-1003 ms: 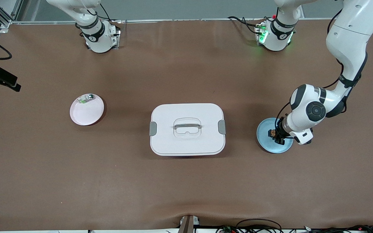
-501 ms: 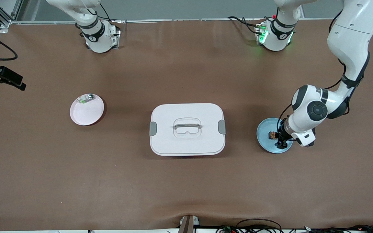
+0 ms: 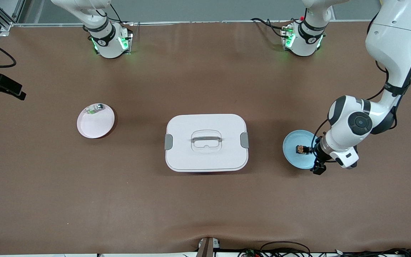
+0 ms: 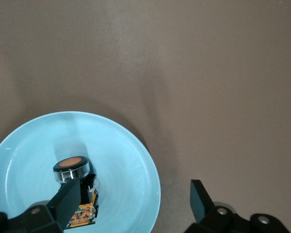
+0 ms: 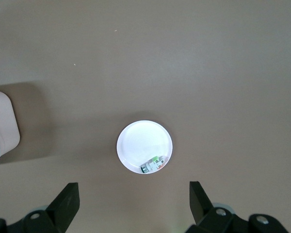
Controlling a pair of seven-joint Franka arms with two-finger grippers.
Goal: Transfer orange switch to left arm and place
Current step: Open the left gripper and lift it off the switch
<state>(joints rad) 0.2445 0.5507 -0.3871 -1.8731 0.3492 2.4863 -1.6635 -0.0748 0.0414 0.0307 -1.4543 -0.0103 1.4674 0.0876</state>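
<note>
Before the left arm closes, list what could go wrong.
1. The left end effector is open, over the blue plate's rim rather than the switch; closing now would grip nothing.
2. The box sits between both plates; a low carry toward the pink plate could hit it.

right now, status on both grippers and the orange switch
Left gripper open, low over blue plate edge. Orange switch on plate, ungripped. Right gripper open, high over pink plate. Box sits between plates.
</note>
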